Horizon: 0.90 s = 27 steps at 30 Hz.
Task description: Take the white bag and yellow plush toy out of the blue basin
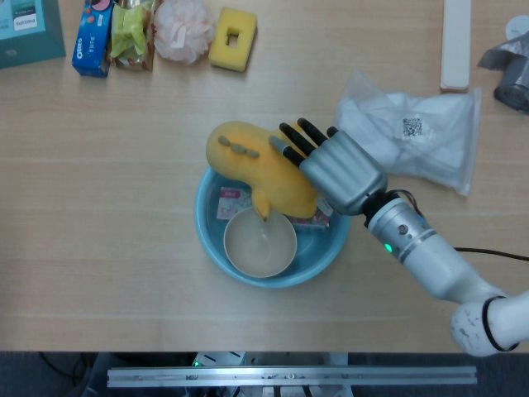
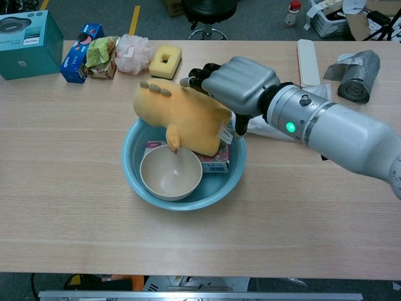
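Observation:
The yellow plush toy (image 1: 252, 161) (image 2: 175, 116) lies across the far rim of the blue basin (image 1: 211, 236) (image 2: 135, 172), partly inside it. My right hand (image 1: 331, 165) (image 2: 235, 84) hovers over the toy's right end with fingers spread and nothing in it; whether it touches the toy is unclear. The white bag (image 1: 413, 136) lies flat on the table to the right of the basin, outside it; in the chest view my right arm hides most of it. A beige bowl (image 1: 259, 242) (image 2: 170, 174) and a pink box (image 1: 231, 201) sit in the basin. My left hand shows in neither view.
Along the far edge stand a teal box (image 1: 29, 29), a blue snack pack (image 1: 91, 37), a pink puff (image 1: 183, 30) and a yellow sponge (image 1: 232, 38) (image 2: 165, 61). A white bar (image 1: 455, 41) and a grey bundle (image 2: 354, 75) lie at the far right.

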### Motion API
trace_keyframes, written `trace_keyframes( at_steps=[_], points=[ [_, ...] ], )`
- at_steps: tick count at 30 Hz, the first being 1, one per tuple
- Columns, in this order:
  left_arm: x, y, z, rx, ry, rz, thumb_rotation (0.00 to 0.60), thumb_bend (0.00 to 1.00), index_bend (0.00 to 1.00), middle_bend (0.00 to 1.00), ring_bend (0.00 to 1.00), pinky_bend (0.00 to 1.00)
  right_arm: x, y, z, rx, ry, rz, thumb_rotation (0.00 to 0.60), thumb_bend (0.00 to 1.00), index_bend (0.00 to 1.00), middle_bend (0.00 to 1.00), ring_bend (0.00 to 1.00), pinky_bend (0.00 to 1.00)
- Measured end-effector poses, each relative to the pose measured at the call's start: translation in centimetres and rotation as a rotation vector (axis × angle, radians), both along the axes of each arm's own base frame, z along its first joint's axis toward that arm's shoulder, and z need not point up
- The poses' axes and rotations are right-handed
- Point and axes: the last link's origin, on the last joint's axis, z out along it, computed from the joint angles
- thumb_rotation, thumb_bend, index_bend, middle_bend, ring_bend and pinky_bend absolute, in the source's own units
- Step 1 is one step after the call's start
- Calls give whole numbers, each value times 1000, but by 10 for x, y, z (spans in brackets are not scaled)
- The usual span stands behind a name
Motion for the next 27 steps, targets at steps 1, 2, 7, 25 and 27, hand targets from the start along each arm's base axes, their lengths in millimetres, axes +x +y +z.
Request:
trace_keyframes(
  at_steps=[1,2,7,25,27],
  points=[
    [-1,0,0,0,0,2,600,240,328,284,187,164,1,-1,-4,-2,8,-3,600,0,0,45,75,397],
    [-1,-1,0,0,0,3,600,240,328,284,187,164,1,-2,-7,-5,15,-5,600,0,0,48,79,399],
    [-1,-1,1,-2,-3,3,600,240,328,284,187,164,2,-9,-21,-33,42,7,600,176,233,253,264,595],
    [-2,-1,3,-1,-9,3,600,240,328,285,187,164,-1,-24,0,-159,-141,87,600,509,743,649,692,975],
    [-2,-1,4,1,-9,1,600,240,328,285,187,164,-4,-26,15,-189,-161,88,600,509,743,649,692,975]
  ],
)
